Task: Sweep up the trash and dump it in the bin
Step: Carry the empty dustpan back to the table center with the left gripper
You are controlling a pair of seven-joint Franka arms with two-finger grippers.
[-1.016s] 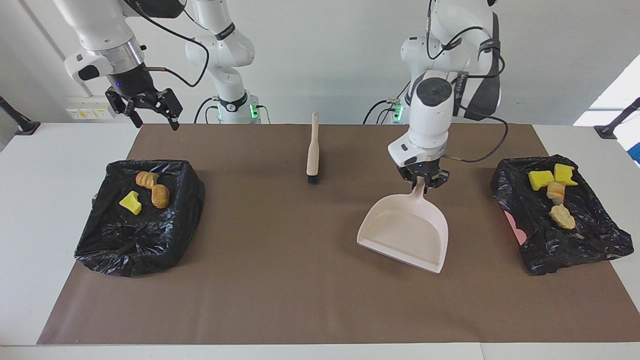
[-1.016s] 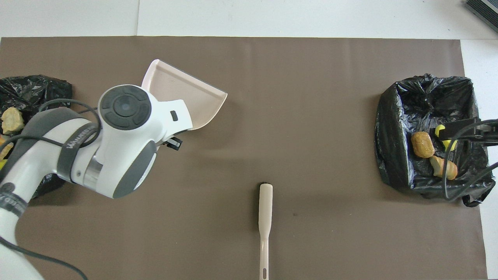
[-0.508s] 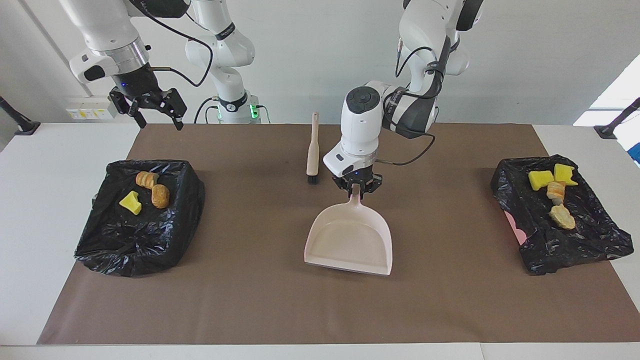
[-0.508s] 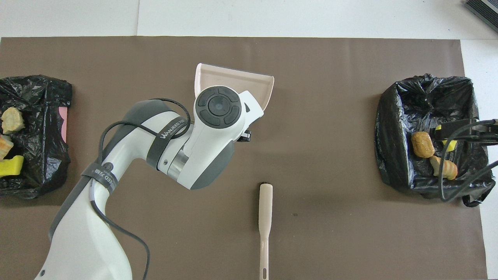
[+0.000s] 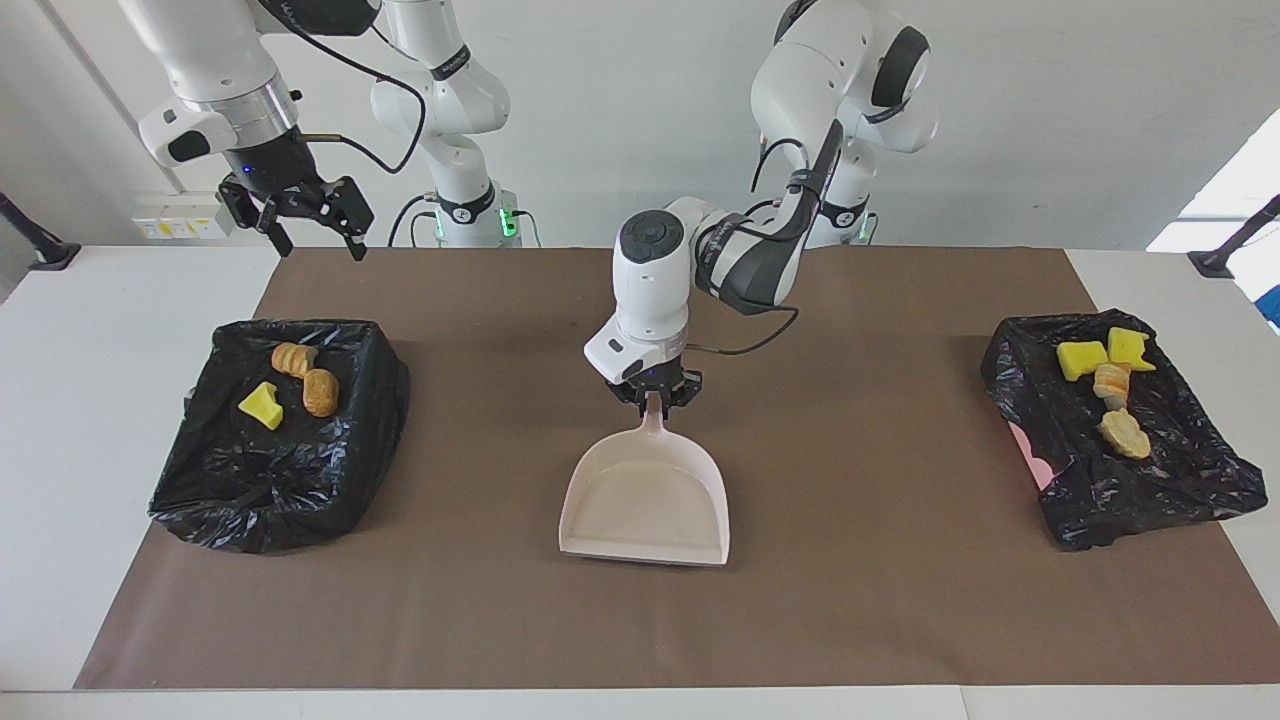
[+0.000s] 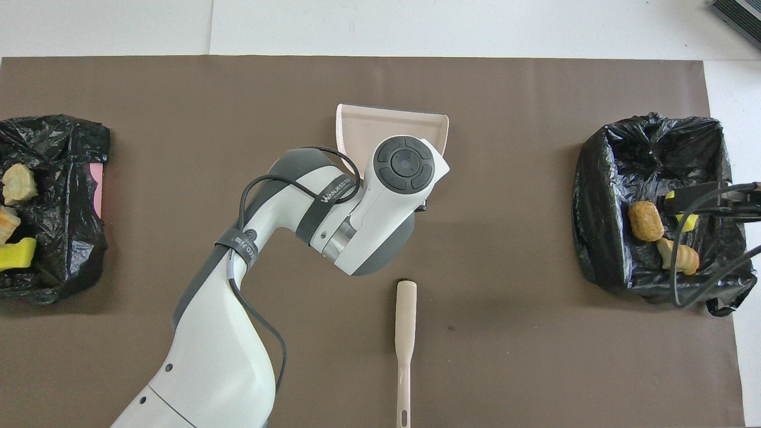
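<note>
A: Any legible writing?
B: The strap on the left arm reads roughly "WANJEED"; letters uncertain.
A: Containers?
B: Two black-bagged bins. Bin at right arm's end (image 5: 280,440) holds three pieces of trash (image 5: 300,385): one yellow, two brown. Bin at left arm's end (image 5: 1130,470) holds four.
A: Grippers?
B: Left gripper (image 5: 655,392) clamps the dustpan (image 5: 645,500) handle, mid-mat. Right gripper (image 5: 300,215) is raised over the bin at its end, fingers spread, holding nothing. Brush (image 6: 405,333) lies nearer the robots.
</note>
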